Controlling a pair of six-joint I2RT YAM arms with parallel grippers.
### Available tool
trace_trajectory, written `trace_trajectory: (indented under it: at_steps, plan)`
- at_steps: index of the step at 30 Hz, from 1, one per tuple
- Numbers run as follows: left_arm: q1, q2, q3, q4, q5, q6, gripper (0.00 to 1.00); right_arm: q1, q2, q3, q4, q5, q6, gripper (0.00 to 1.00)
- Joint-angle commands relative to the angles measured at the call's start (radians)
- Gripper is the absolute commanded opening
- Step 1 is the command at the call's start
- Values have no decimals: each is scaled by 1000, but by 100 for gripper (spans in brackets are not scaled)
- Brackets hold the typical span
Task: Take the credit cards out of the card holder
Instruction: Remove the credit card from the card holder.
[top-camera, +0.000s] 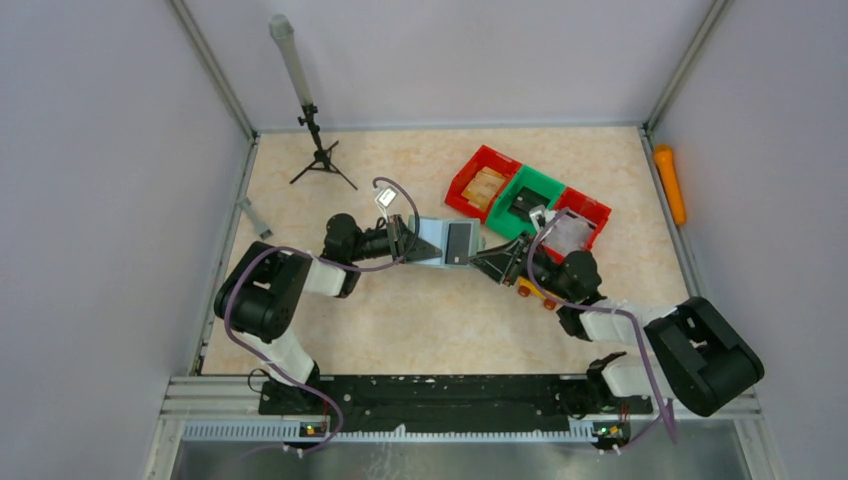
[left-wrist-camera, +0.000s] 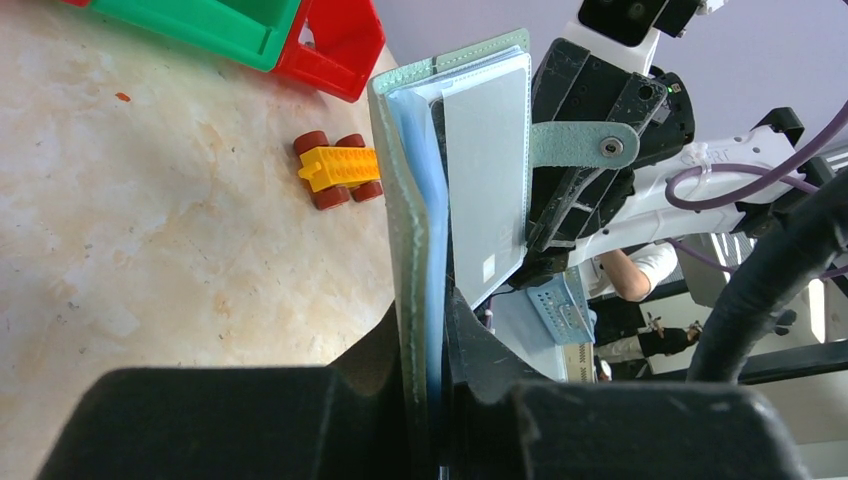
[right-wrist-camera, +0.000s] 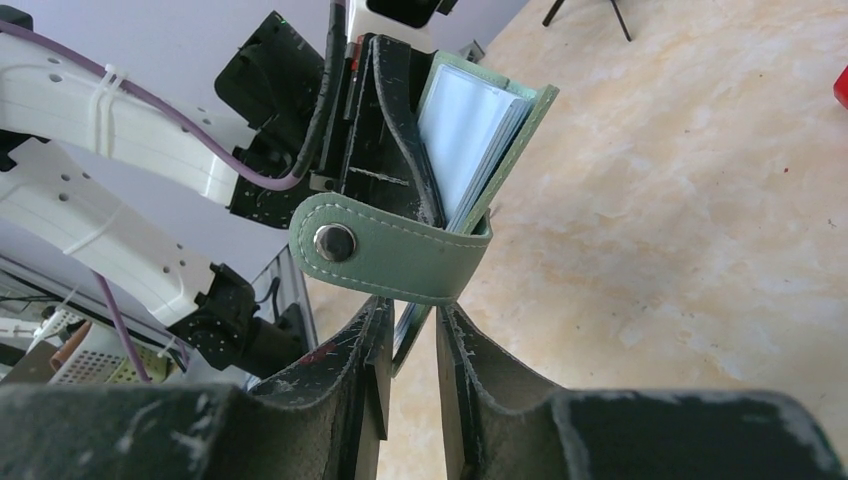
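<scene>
Left wrist view: the left gripper (left-wrist-camera: 425, 325) is seen clamped on an edge of the one card holder (left-wrist-camera: 400, 180). The holder is held roughly flat and partly open, clear of the table (left-wrist-camera: 150, 250). A stack of pale blue leaves (left-wrist-camera: 430, 200) and one grey-white panel (left-wrist-camera: 487, 170) are kept between its covers; whether these are cards or sleeves cannot be told. On the opposite side, the right gripper (right-wrist-camera: 408, 325) is set at the holder with jaws almost together and a thin pale edge between them; a firm pinch cannot be confirmed. The snap tab (right-wrist-camera: 385, 255) is draped just above its fingers. One yellow toy car (left-wrist-camera: 338, 170) is found on the table. Three bins are lined up beyond:
- a red bin (top-camera: 460, 192) with something tan
- a green bin (top-camera: 543, 177) with a dark item
- a second red bin (top-camera: 595, 208) with something pale
</scene>
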Motion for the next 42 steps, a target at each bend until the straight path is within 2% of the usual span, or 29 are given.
trace_trajectory:
  at_steps: [1,5,7,10,12,13,18,23,24,25,30,31,34,35,42]
  plan:
    - [-6,-38,26,65,2,15,0,-11,-1,23,38,4,-5,23]
    - [-9,-39,24,89,8,5,0,-11,13,35,22,-3,-5,23]
    - [-9,-39,25,91,9,4,0,-11,17,39,17,-4,-6,15]
    - [-10,-38,24,109,13,-5,0,-11,18,41,7,-1,-6,11]
    - [-11,-37,22,120,15,-12,0,-11,18,45,1,1,-7,1]
    - [-12,-38,22,121,15,-12,0,-11,18,44,0,0,-5,0]
    - [-14,-34,24,132,19,-20,0,-11,22,45,12,-12,-2,0]
    - [-20,-31,28,149,26,-28,0,-12,46,55,25,-35,7,13]
    - [-20,-31,28,153,28,-31,0,-12,50,59,28,-39,9,10]
    - [-21,-31,28,157,28,-32,0,-12,54,60,29,-44,12,1]
    - [-23,-26,28,171,30,-42,0,-13,56,63,26,-42,15,0]
    - [-22,-25,27,174,30,-44,0,-13,55,62,26,-40,15,2]
    - [-23,-23,28,182,31,-50,0,-14,52,59,30,-42,14,21]
    - [-22,-22,28,183,32,-50,0,-14,52,59,31,-44,14,25]
    - [-22,-31,31,111,19,-11,0,-27,30,28,83,-39,26,33]
